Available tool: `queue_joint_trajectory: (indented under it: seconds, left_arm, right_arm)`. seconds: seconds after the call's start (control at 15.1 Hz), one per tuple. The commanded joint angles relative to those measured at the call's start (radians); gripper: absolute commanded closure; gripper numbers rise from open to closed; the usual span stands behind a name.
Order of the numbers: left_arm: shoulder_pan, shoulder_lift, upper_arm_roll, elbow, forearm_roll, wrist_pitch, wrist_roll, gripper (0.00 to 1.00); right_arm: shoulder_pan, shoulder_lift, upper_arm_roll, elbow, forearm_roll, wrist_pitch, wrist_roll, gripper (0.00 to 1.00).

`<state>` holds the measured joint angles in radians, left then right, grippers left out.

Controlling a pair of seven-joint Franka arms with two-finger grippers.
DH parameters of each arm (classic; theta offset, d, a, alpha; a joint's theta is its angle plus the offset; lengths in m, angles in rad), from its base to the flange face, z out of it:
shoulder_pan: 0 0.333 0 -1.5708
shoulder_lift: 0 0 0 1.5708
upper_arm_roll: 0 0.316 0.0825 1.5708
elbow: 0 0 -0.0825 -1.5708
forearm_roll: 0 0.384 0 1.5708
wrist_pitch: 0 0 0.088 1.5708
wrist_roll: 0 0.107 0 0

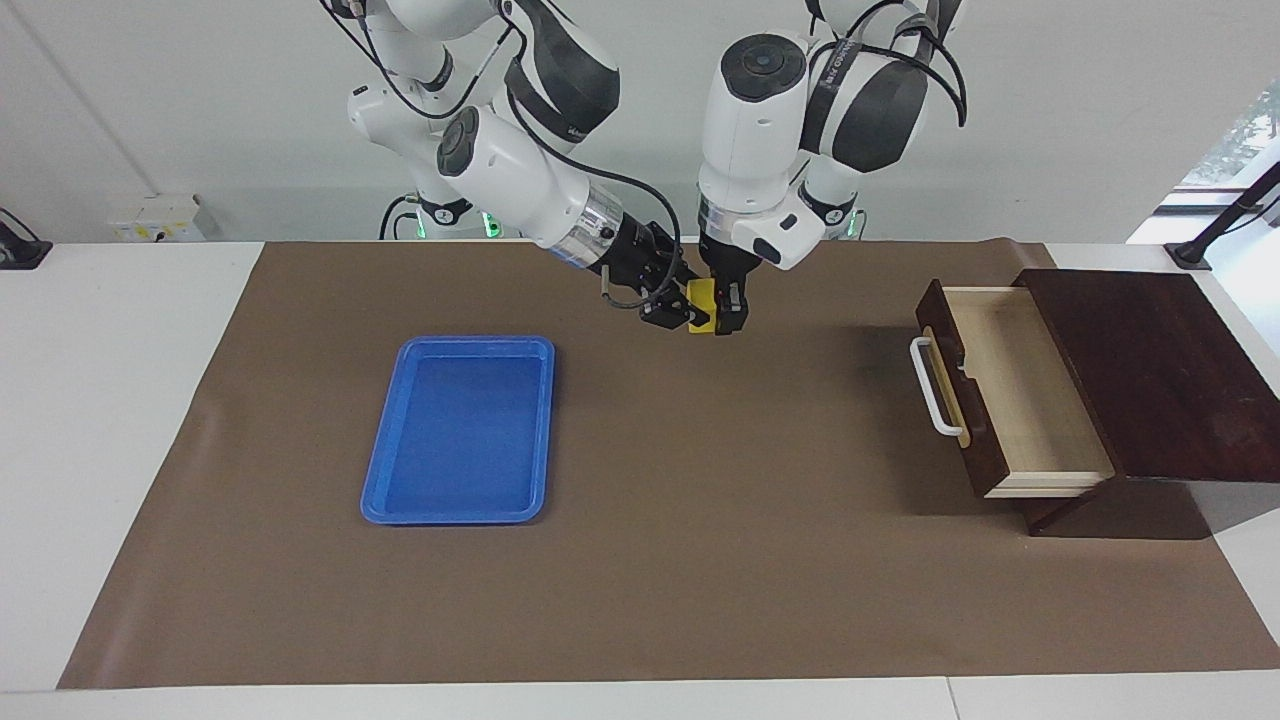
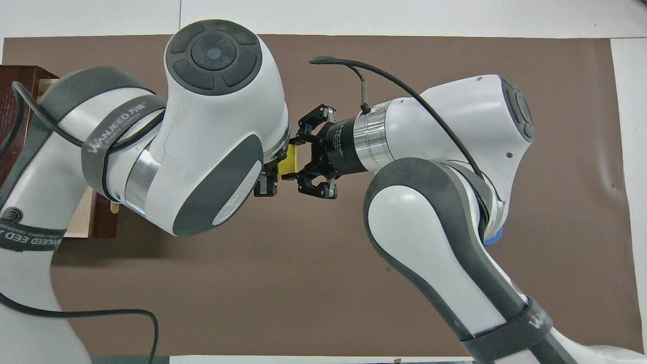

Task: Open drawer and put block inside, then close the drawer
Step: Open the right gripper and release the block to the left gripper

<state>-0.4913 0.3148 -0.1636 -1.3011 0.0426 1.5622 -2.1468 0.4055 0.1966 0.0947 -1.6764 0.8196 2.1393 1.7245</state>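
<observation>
Here both the left end effector point(image 1: 722, 312) and right end effector point(image 1: 678, 312) pinch the block point(image 1: 703, 303), the drawer point(image 1: 1010, 390) open.

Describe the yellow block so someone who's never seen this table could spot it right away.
Start at the brown mat covering the table, then look up above its middle, where the two arms meet. The block hangs there in the air, pinched between the right gripper and the left gripper. It is a small bright yellow cube, far smaller than the blue tray.
</observation>
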Motion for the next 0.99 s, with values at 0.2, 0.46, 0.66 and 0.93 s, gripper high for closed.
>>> queue_joint_trajectory:
  seconds: [0.2,0.46,0.66,0.93]
  left_arm:
    - [0.002,0.006,0.016,0.017,-0.006,0.016,0.028,1.00]
    - [0.023,-0.005,0.021,0.014,0.034,0.025,0.079,1.00]
    - [0.108,-0.029,0.021,-0.004,0.033,0.024,0.169,1.00]
    - [0.267,-0.059,0.024,-0.050,0.033,0.021,0.384,1.00]
  right_arm:
    - [0.003,0.004,0.002,0.032,0.010,-0.015,0.072,0.00]
    - [0.001,0.004,0.002,0.032,0.010,-0.015,0.070,0.00]
    - [-0.007,0.006,0.000,0.034,0.012,-0.019,0.070,0.00]
    - [-0.114,0.023,-0.010,0.078,0.001,-0.048,0.061,0.00]
